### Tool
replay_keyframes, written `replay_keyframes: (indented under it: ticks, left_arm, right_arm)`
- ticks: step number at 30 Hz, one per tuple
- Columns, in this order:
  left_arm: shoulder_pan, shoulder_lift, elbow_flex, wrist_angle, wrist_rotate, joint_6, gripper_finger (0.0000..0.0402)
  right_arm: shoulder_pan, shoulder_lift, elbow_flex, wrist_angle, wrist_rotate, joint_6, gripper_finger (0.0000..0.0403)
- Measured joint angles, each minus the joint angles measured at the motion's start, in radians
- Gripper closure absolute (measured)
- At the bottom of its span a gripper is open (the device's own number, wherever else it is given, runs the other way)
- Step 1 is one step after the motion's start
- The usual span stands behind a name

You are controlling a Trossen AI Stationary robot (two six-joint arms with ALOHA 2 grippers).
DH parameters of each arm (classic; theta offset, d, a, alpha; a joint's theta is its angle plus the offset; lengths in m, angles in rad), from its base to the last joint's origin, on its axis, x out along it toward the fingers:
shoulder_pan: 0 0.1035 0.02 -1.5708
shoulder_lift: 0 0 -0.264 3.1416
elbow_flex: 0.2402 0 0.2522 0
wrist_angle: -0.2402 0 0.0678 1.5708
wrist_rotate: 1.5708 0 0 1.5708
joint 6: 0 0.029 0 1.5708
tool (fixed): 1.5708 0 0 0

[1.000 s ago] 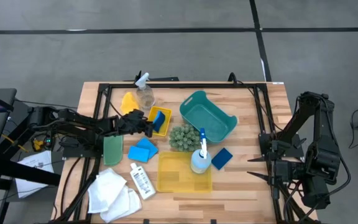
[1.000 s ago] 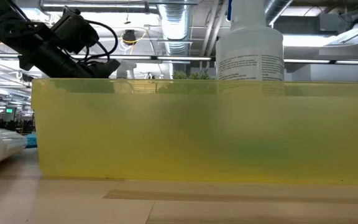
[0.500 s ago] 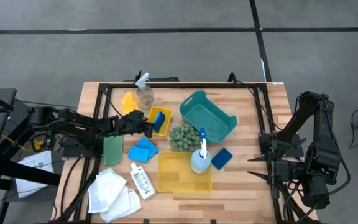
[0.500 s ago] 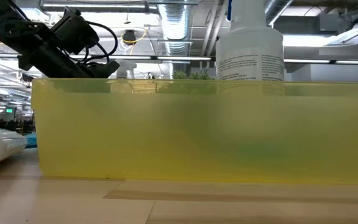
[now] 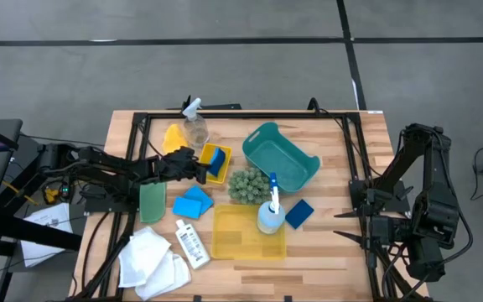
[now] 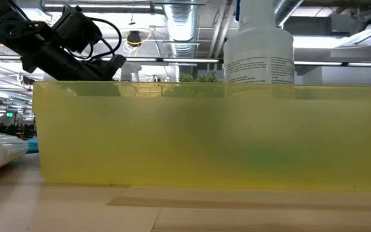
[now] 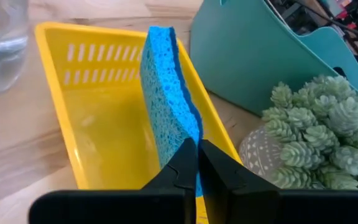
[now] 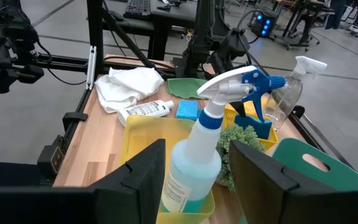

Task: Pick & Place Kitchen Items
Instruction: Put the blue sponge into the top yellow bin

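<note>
Blue sponge in shut left pincer, over yellow bin

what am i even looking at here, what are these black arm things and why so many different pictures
Two robot arms work at a wooden table. One camera looks straight down, one sits at table height behind a yellow bin, and one rides on each wrist. The left end effector is shut on a blue sponge standing on edge in a small yellow basket. The right end effector waits open at the table's edge, facing a blue spray bottle. Also there: a teal basket, white cloths, a green potted succulent.
</note>
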Motion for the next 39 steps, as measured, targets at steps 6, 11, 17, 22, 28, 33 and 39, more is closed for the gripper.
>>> replay_keyframes:
  ticks: [6,11,17,22,28,33,39]
  left_arm:
    - [-0.006,0.000,0.000,-0.001,0.002,-0.015,0.0401]
    - [-0.006,0.018,0.000,0.004,0.004,-0.027,0.0401]
    - [-0.027,0.109,0.000,0.115,0.004,-0.048,0.0401]
    - [-0.034,0.150,0.000,0.141,-0.008,-0.056,0.0401]
    - [-0.034,0.142,0.000,0.136,-0.008,-0.044,0.0387]
    - [-0.034,0.142,0.000,0.134,-0.009,-0.027,0.0360]
    - [-0.034,0.142,0.000,0.134,-0.012,-0.021,0.0322]
  right_arm:
    - [0.000,0.000,0.000,0.000,-0.001,0.000,0.0235]
    - [0.000,0.000,0.000,-0.001,-0.002,0.000,0.0235]
    - [0.000,0.000,0.000,-0.005,-0.003,0.000,0.0235]
    - [0.000,0.000,0.000,-0.008,-0.003,0.000,0.0235]
    - [0.000,0.000,0.000,-0.008,-0.003,0.000,0.0235]
    - [0.000,0.000,0.000,-0.008,-0.003,0.000,0.0235]
    - [0.000,0.000,0.000,-0.008,-0.003,0.000,0.0235]
